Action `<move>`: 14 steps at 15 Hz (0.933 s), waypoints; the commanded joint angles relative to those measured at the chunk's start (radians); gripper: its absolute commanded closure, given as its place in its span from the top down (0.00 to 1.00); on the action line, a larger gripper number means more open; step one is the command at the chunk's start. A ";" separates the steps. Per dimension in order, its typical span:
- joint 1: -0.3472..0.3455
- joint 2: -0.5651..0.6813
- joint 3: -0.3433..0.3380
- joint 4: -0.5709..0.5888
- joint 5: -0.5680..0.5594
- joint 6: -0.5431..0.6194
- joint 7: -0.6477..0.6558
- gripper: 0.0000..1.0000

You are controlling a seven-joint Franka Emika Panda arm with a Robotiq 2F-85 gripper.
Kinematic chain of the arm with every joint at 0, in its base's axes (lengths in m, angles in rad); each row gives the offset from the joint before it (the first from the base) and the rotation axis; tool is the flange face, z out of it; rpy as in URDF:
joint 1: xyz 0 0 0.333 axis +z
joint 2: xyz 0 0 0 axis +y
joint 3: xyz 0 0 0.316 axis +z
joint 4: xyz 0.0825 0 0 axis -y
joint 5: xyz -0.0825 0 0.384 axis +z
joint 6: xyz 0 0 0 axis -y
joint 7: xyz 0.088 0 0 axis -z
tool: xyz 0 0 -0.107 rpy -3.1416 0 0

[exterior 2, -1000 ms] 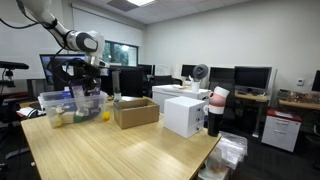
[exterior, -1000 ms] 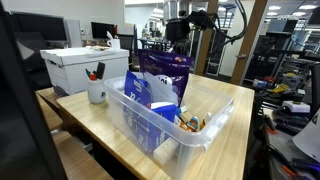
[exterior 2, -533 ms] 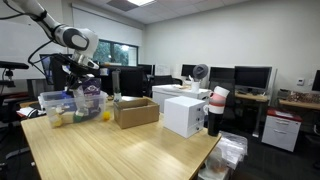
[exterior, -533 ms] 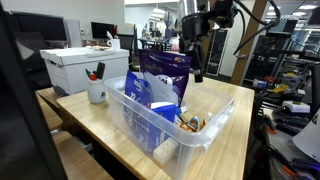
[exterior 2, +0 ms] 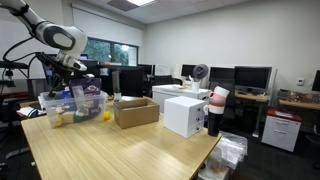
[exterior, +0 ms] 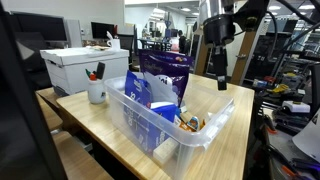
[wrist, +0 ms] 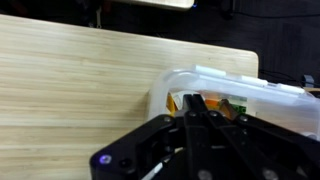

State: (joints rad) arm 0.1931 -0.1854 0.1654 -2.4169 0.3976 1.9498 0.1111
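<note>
Clear bin (exterior: pixel 137 126), far end below tool (exterior: pixel 220 84) (jaws pressed together), blue bag (exterior: pixel 165 80) inside.

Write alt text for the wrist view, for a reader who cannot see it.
A shut black gripper hangs above a corner of a clear bin that stands on a wooden table. An orange item lies inside the bin.

In an exterior view the arm (exterior 2: pixel 60 38) is built of rounded, glossy white segments joined by dark grey bands. Its hand (exterior: pixel 221 80) is black, slim and angular below a bulkier black wrist block. In the wrist view, the hand's matte black housing carries a small violet light (wrist: pixel 103 158).
</note>
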 commanded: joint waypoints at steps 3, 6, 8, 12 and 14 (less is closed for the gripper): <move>0.005 -0.072 0.015 -0.131 0.009 0.171 -0.001 0.02; 0.013 -0.052 0.035 -0.139 -0.038 0.264 0.016 0.02; 0.003 -0.045 0.041 -0.136 -0.093 0.244 0.041 0.02; -0.017 -0.045 0.039 -0.140 -0.210 0.221 0.103 0.02; -0.027 -0.045 0.035 -0.141 -0.258 0.221 0.134 0.02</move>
State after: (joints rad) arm 0.1929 -0.2195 0.1972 -2.5352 0.2105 2.1743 0.1973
